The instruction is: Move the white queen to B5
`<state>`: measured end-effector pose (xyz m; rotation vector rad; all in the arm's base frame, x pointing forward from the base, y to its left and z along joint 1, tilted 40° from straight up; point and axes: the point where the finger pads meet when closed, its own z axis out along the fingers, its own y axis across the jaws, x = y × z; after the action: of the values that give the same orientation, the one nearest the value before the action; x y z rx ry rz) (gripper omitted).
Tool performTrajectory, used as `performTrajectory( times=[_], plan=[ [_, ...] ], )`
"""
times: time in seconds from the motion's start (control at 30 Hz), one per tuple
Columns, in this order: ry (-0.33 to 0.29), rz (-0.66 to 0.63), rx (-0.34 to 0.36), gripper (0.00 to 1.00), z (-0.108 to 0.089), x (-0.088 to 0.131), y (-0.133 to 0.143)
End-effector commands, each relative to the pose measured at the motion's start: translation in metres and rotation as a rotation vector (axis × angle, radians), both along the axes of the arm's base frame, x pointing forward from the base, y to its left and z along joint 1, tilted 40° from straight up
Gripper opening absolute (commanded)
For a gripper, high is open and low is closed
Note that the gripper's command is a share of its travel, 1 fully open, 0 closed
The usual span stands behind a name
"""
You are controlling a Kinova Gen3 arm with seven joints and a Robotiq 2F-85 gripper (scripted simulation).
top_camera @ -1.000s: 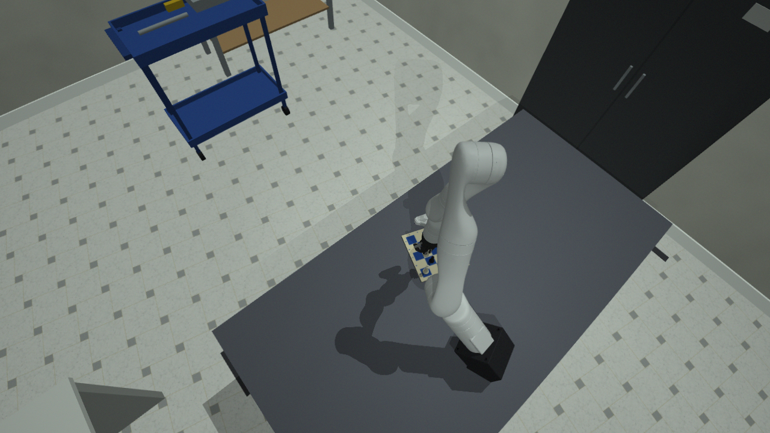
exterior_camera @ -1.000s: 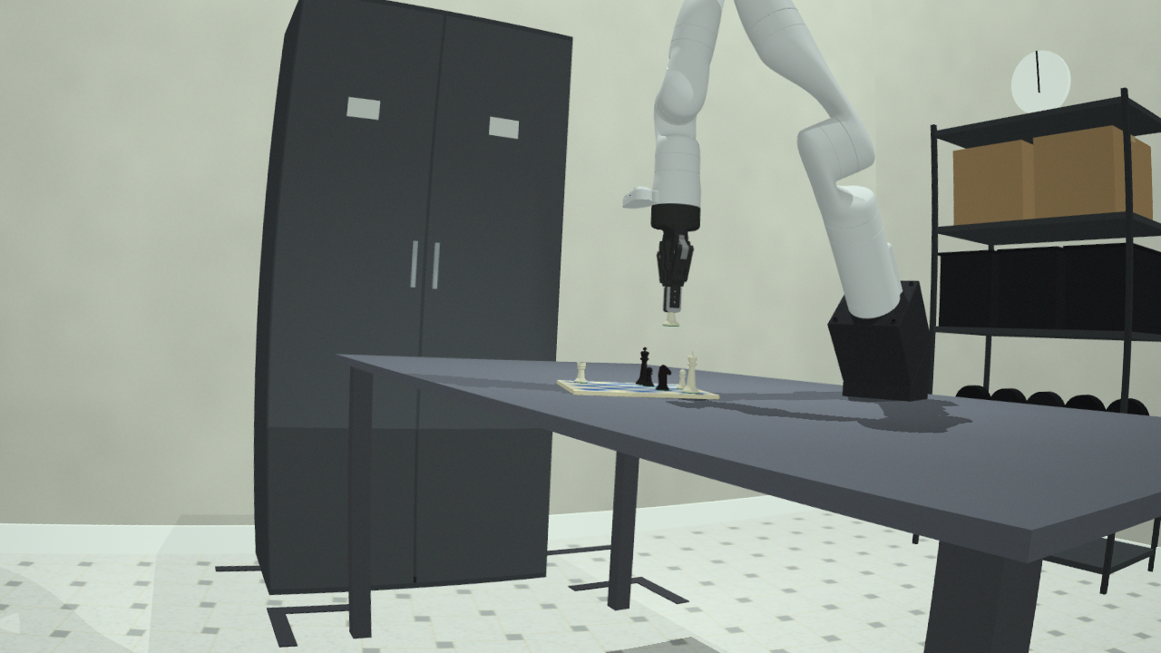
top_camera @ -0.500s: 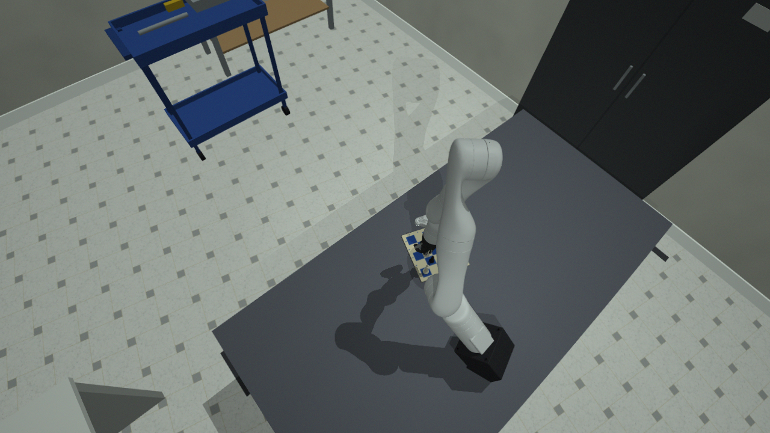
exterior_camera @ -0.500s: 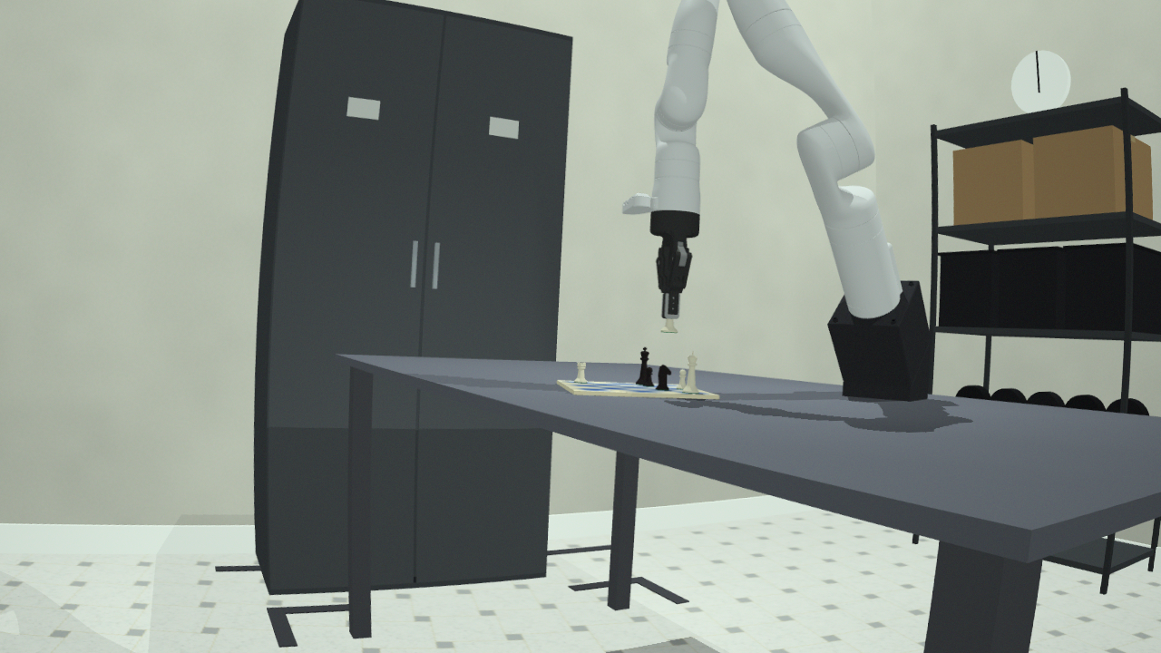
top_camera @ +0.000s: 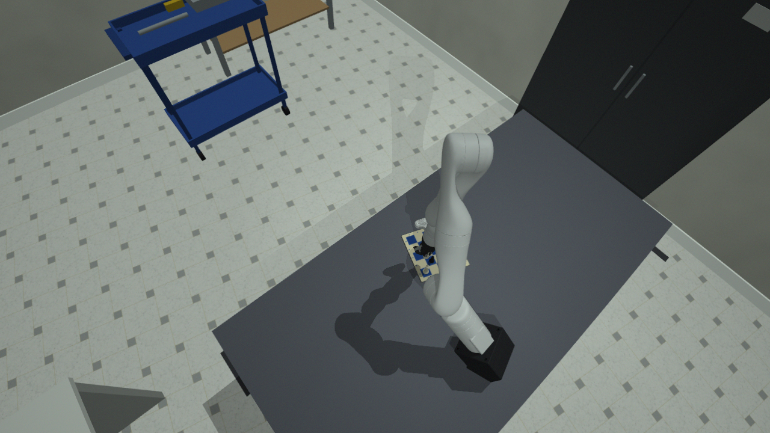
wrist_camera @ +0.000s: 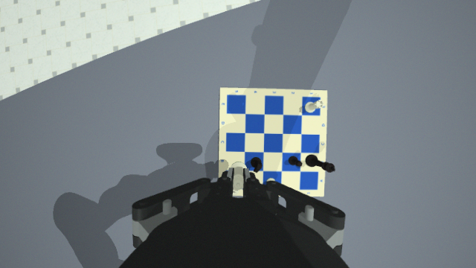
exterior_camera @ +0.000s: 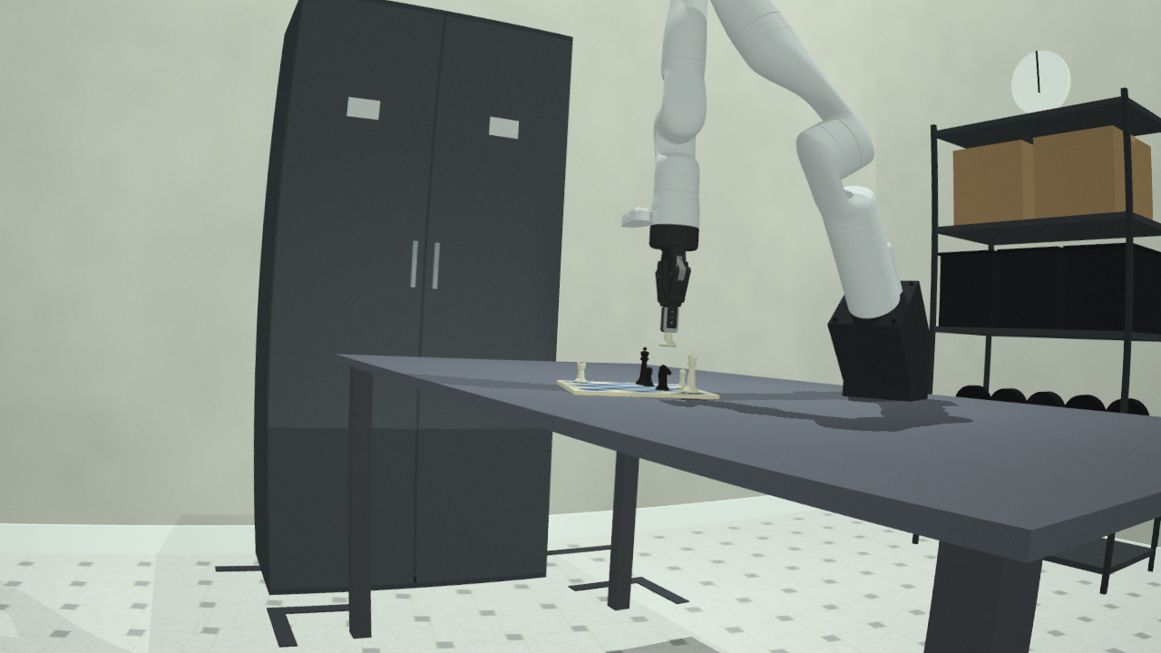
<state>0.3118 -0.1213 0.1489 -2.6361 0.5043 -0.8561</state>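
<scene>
My gripper (exterior_camera: pixel 667 323) (wrist_camera: pixel 238 175) is shut on the white queen (exterior_camera: pixel 667 338) (wrist_camera: pixel 238 183) and holds it upright in the air above the near edge of the small blue and cream chessboard (wrist_camera: pixel 223 123) (exterior_camera: pixel 604 392) (top_camera: pixel 409 238). On the board stand a white piece (wrist_camera: pixel 311 107) (exterior_camera: pixel 580 372) in the far corner, a black knight (wrist_camera: pixel 256 162) (exterior_camera: pixel 664 377), a black pawn (wrist_camera: pixel 294 161) and a tall black piece (wrist_camera: pixel 316 161) (exterior_camera: pixel 644 366). A white piece (wrist_camera: pixel 270 179) is half hidden by my fingers. A tall white piece (exterior_camera: pixel 691 373) stands at the board's right end in the exterior view.
The board lies on a dark grey table (top_camera: pixel 538 226) (exterior_camera: pixel 812 454). The arm's black base (top_camera: pixel 484 355) (exterior_camera: pixel 881 345) stands on the table near the board. A dark cabinet (exterior_camera: pixel 414 284), a shelf rack (exterior_camera: pixel 1047 227) and a blue cart (top_camera: pixel 204 70) stand off the table.
</scene>
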Motion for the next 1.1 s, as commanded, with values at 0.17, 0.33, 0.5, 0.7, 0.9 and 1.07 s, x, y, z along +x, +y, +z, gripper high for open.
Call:
performTrajectory(
  times=[0.17, 0.33, 0.5, 0.7, 0.9, 1.07],
  plan=[
    [0.002, 0.022, 0.0, 0.0, -0.012, 0.011, 0.01],
    [0.002, 0.022, 0.0, 0.0, -0.019, 0.016, 0.012],
    [0.002, 0.022, 0.0, 0.0, -0.023, 0.019, 0.013],
    [0.002, 0.022, 0.0, 0.0, -0.031, 0.026, 0.015],
    [0.002, 0.022, 0.0, 0.0, -0.038, 0.031, 0.017],
    [0.002, 0.022, 0.0, 0.0, -0.041, 0.034, 0.018]
  ],
)
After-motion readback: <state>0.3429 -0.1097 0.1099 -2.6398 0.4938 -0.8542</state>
